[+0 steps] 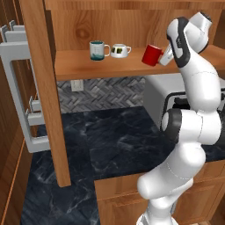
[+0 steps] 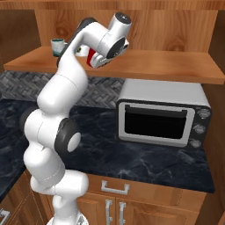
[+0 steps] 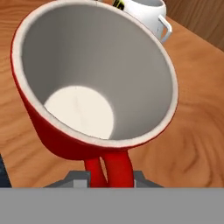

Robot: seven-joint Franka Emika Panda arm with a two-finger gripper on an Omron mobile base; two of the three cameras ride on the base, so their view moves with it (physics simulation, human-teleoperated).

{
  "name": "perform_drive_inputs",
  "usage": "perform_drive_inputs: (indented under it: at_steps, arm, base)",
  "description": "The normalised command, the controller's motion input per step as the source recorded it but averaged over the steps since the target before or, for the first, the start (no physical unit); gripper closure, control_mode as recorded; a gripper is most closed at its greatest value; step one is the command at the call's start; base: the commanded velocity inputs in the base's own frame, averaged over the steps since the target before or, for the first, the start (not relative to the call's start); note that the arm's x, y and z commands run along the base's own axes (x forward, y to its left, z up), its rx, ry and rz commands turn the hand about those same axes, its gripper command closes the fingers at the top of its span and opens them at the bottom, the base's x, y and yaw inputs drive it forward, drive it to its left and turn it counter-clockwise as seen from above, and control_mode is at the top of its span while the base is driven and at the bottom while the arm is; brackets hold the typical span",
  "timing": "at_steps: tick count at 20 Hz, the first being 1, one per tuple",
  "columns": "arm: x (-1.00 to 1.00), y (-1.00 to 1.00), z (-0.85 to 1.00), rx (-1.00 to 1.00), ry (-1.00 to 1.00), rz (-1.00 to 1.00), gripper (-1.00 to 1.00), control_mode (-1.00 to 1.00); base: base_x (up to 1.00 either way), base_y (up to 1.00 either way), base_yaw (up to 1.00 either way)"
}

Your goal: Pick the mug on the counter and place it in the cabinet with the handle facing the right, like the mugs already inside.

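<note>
The tool (image 1: 163, 58) is clamped on the handle of the red mug (image 1: 152, 55), holding it tilted above the cabinet (image 1: 88, 66) shelf, right of the two mugs already stored. In the hand view the mug's pale interior faces the camera (handle at the bottom, between the fingers). The squat white mug (image 1: 119, 50) stands just beside the teal-and-white mug (image 1: 98, 50). The bench (image 1: 114, 136) lies below.
</note>
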Motion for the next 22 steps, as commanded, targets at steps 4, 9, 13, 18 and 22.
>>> perform_drive_inputs:
  at_steps: [4,9,13,18,22]
  arm:
    - [0.0,0.0,-0.38,0.0,0.0,0.01,1.0,-1.0]
    - [0.0,0.0,-0.28,0.0,0.0,0.0,1.0,-1.0]
    - [0.0,0.0,-0.38,0.0,0.0,0.0,1.0,-1.0]
    - [0.0,0.0,-0.41,0.03,0.0,0.0,1.0,-1.0]
    - [0.04,0.0,-0.43,0.12,0.0,0.0,1.0,-1.0]
  base:
    - [0.0,0.0,0.0]
    - [0.0,0.0,0.0]
    - [0.0,0.0,0.0]
    - [0.0,0.0,0.0]
    - [0.0,0.0,0.0]
